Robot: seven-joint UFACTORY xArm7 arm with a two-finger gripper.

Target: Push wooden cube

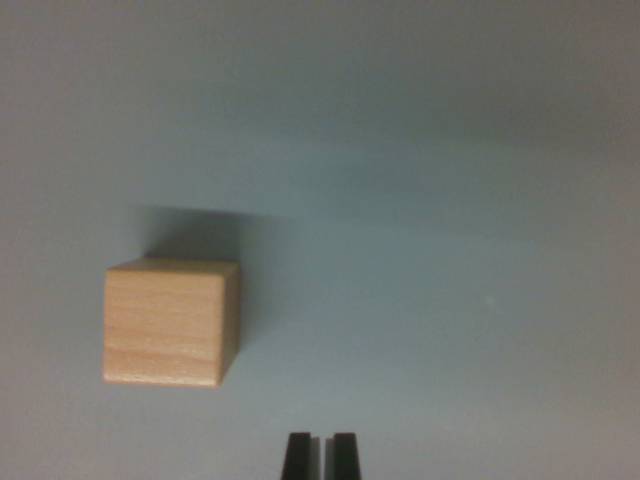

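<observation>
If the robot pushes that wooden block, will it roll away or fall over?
Probably neither. The wooden cube sits on a flat face and looks as wide as it is tall, so it should slide, not roll or tip. The gripper is off to its right in the wrist view, so an off-centre push might turn it.

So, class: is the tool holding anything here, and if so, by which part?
Nothing is held. The tool has its fingers nearly together with only a thin empty slit between them, and the wooden cube sits apart on the surface, toward the wrist view's left.
</observation>
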